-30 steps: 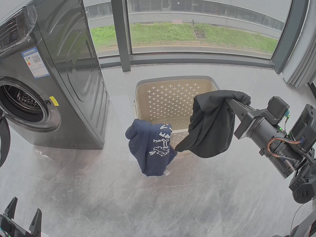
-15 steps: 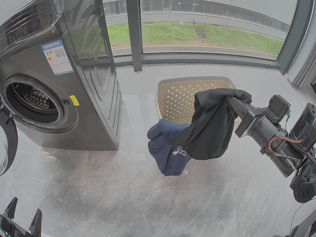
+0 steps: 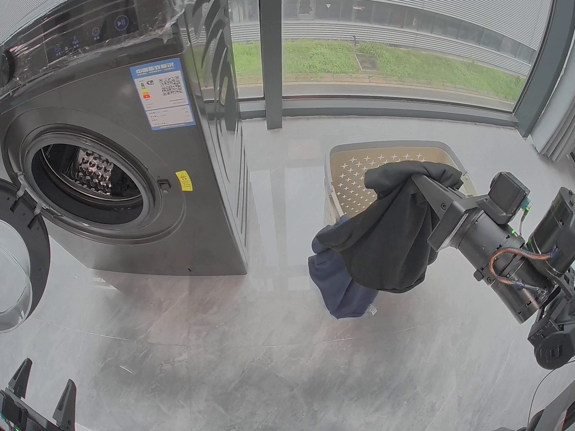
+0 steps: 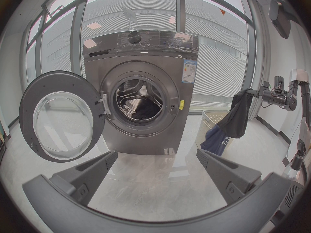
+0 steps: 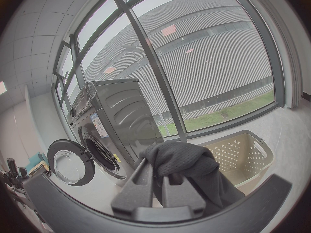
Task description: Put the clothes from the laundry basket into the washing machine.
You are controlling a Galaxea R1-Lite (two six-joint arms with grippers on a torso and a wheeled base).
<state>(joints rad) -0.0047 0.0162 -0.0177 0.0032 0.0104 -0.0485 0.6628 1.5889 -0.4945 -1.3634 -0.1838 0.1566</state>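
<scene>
Right gripper [image 3: 421, 182]: fingers clamped on a black knit garment [image 3: 389, 240], held aloft over the beige perforated plastic laundry basket [image 3: 359, 172] at the robot's 1 o'clock. Navy printed garment [image 3: 338, 285] draped over the basket's near rim. Dark grey front-loading washing machine [image 3: 203, 211] at 10 o'clock, round glass door [image 3: 21, 258] open. Left gripper [image 4: 156, 152] low, fingers apart, empty. Judged mid-task: black piece undelivered, navy piece left. Dark mass in drum [image 4: 142, 109], laundry. Basket floor partly hidden.
</scene>
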